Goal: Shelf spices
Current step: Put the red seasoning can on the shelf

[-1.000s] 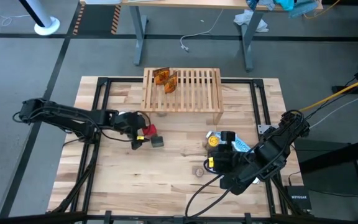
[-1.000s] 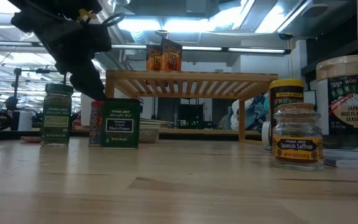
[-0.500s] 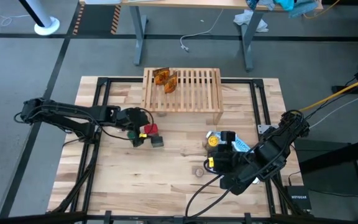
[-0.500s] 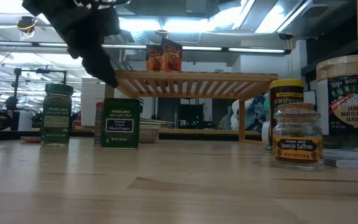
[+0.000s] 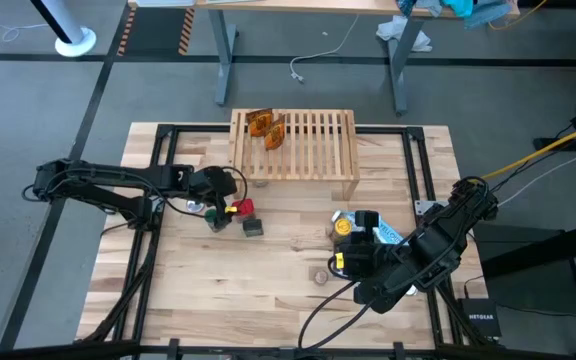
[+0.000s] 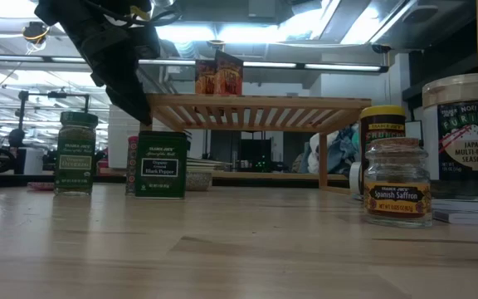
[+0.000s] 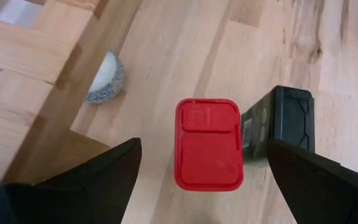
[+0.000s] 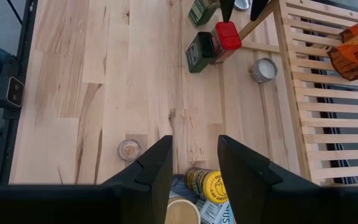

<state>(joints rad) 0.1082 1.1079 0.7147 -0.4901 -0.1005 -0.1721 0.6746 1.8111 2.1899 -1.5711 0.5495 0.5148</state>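
A red-capped jar [image 7: 208,143] stands upright on the table beside a dark square tin [image 7: 284,121] and a green-capped jar [image 6: 76,154]. My left gripper [image 7: 204,146] is open and hangs above the red cap, one finger on each side of it and touching nothing; it is just over the jars in the low view [image 6: 127,91]. The wooden shelf [image 5: 308,145] stands at the far side with two orange packets [image 5: 266,127] on its slats. My right gripper [image 8: 194,149] is open and empty above a yellow-capped jar [image 8: 204,183].
A small round bowl stands by the shelf's near edge. A cork-topped saffron jar [image 6: 398,183], a large furikake jar [image 6: 463,133] and a blue glossy pouch [image 5: 383,232] are at the near right. Bare tabletop [image 5: 188,280] lies at the near left.
My left gripper has risen slightly, from about the red cap's height to just above it, and has drawn a little toward the far edge. The red-capped jar stays standing next to the tin.
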